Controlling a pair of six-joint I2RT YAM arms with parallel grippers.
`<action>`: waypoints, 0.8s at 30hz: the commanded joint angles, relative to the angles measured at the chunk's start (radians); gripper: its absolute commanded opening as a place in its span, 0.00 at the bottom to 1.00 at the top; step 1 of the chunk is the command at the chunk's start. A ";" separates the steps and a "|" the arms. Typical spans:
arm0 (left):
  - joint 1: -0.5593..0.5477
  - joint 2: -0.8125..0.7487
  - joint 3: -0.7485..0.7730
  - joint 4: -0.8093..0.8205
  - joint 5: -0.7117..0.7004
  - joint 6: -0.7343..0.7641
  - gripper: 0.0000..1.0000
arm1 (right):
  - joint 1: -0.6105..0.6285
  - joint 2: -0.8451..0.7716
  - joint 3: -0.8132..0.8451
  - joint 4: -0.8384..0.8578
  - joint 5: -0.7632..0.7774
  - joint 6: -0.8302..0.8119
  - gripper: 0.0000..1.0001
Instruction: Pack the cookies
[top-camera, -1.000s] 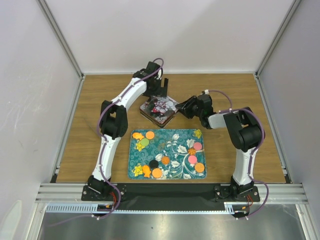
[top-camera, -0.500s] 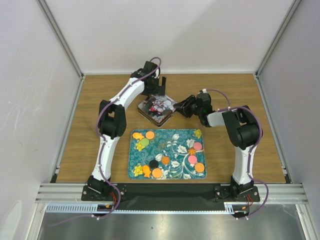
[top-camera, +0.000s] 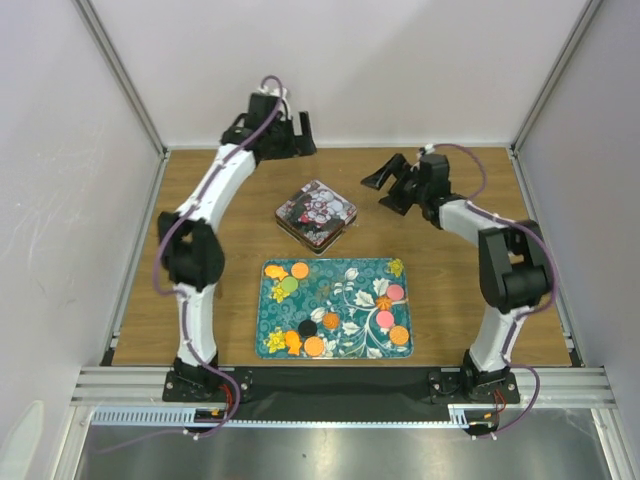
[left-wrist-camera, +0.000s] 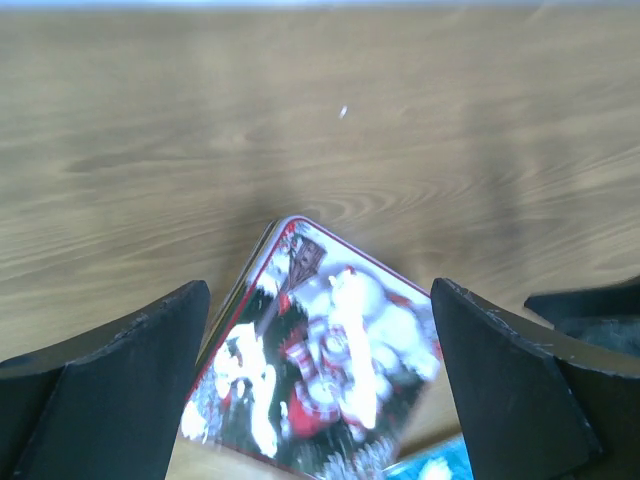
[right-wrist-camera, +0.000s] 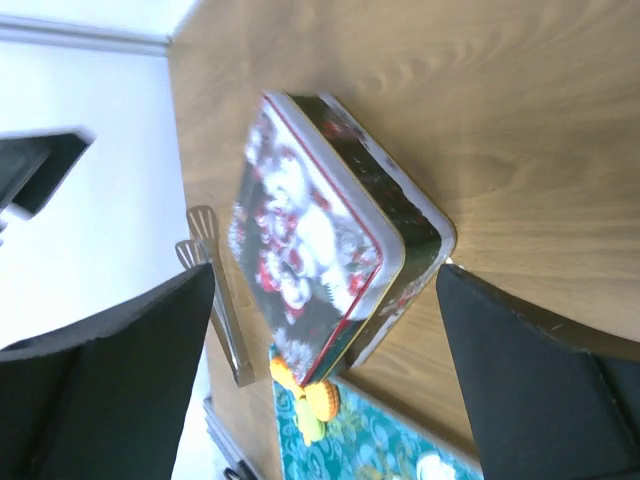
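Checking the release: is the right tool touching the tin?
Apart. Top external view shows bare table between the open right tool and the tin.

Orange, green, black, pink cookies (top-camera: 330, 320) lie flat on tray (top-camera: 345, 300).

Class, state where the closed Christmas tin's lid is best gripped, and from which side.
Grip the lid by two opposite straight edges, from above. The tin lies flat and turned cornerwise, so the jaws must rotate to match; its corners are rounded.
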 joint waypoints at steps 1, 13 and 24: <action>0.007 -0.261 -0.102 0.074 -0.018 -0.039 0.98 | -0.029 -0.187 0.030 -0.085 0.028 -0.119 1.00; 0.000 -1.107 -1.053 0.256 0.038 -0.037 0.99 | -0.037 -0.782 -0.235 -0.352 0.268 -0.353 1.00; -0.001 -1.445 -1.295 0.157 0.050 0.044 1.00 | -0.048 -1.048 -0.372 -0.490 0.368 -0.406 1.00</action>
